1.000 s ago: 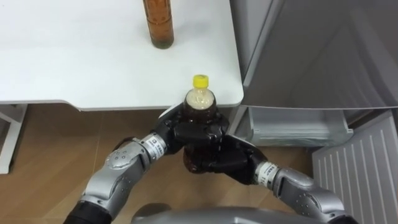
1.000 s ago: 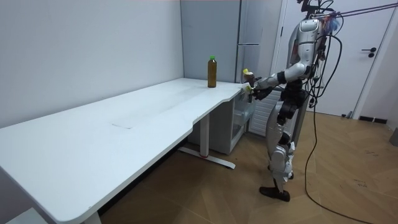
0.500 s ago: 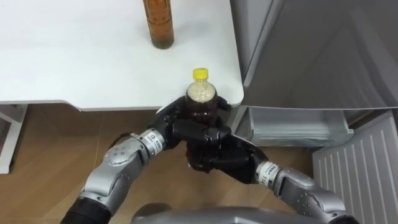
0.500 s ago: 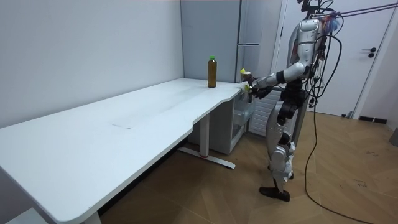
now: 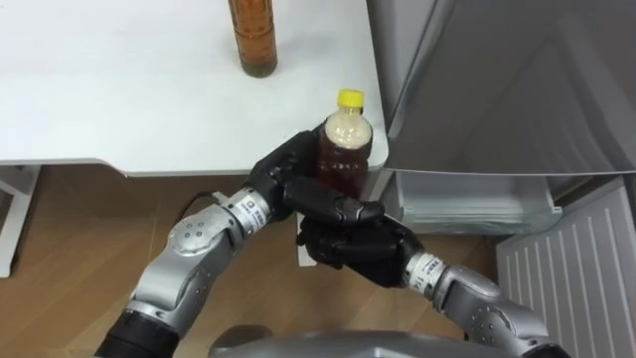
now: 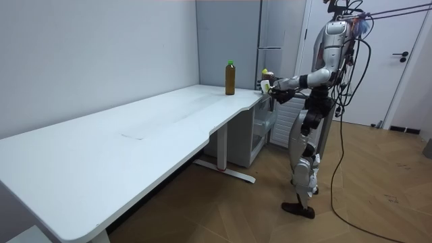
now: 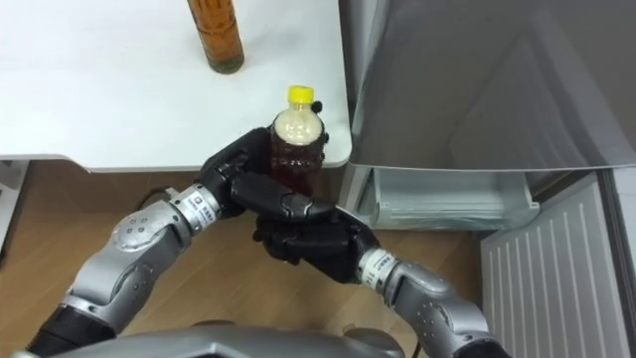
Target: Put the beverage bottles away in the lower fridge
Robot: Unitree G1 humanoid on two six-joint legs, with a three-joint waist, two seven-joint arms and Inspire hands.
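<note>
– Bottle (image 5: 344, 149) with the yellow cap, where is it sitting in the left eye view?
– It is standing upright in both hands, in the air, just before the corner of the table (image 5: 119, 99) that is next to the fridge (image 5: 497, 89). The left hand (image 5: 283, 179) has its fingers round the bottle's side from the left. The right hand (image 5: 358, 247) is curling round the lower part from underneath and is hiding the bottom.
– And the other drink?
– The second bottle (image 5: 251, 40) is standing on the table, farther back, well apart from the hands. The lower compartment (image 5: 467, 204) of the fridge is lying open to the right of the hands.
– Is the right eye view showing the same?
– Yes, both hands are on the bottle there.
– And the room view?
– The robot is standing upright at the table's end beside the fridge and is holding the bottle out in front of its chest, above the table's height. The second bottle, with a green cap, is standing near the table's edge.
</note>
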